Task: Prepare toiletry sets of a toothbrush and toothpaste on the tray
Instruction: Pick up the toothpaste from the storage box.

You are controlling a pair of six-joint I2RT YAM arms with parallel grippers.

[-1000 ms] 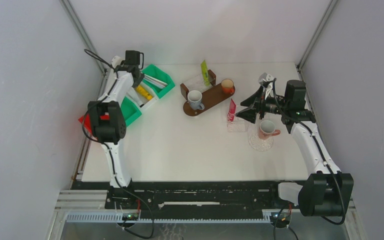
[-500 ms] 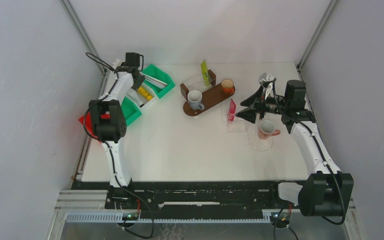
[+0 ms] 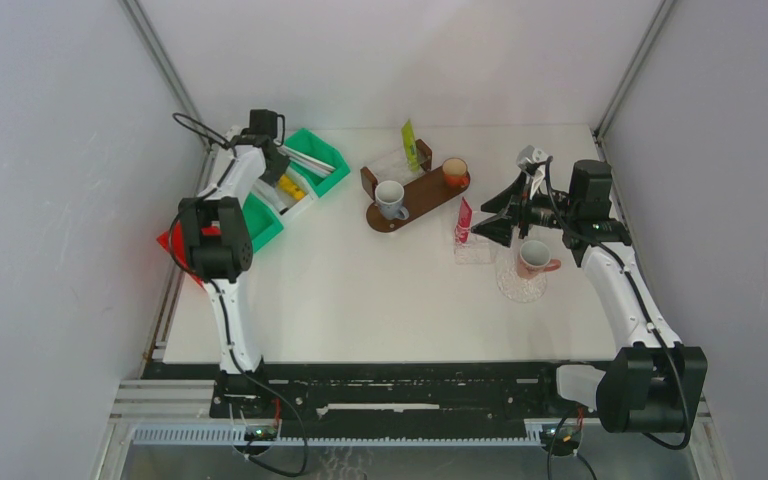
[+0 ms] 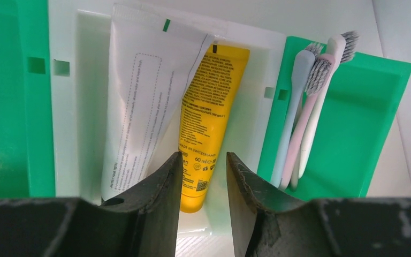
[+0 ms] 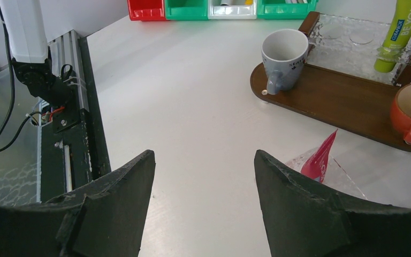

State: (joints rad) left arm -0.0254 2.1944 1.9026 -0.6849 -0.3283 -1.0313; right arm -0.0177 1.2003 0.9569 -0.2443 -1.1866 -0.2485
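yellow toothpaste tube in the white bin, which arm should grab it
Left: the left gripper hovers open over the yellow toothpaste tube; the right gripper is far off by the pink mug.

I saw bright, even, diffuse light on the white worktop [image 3: 360, 300]; shadows were soft and short. In both wrist views the fingertips looked sharp, farther items too.

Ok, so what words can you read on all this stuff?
"CURAPROX" and "BE YOU": on the green tube.
"MADE IN SWITZERLAND" and "60 ml": on the yellow tube.
Too small or blurred to read: the print on the white tube, the grey mug and the pink-red tube.
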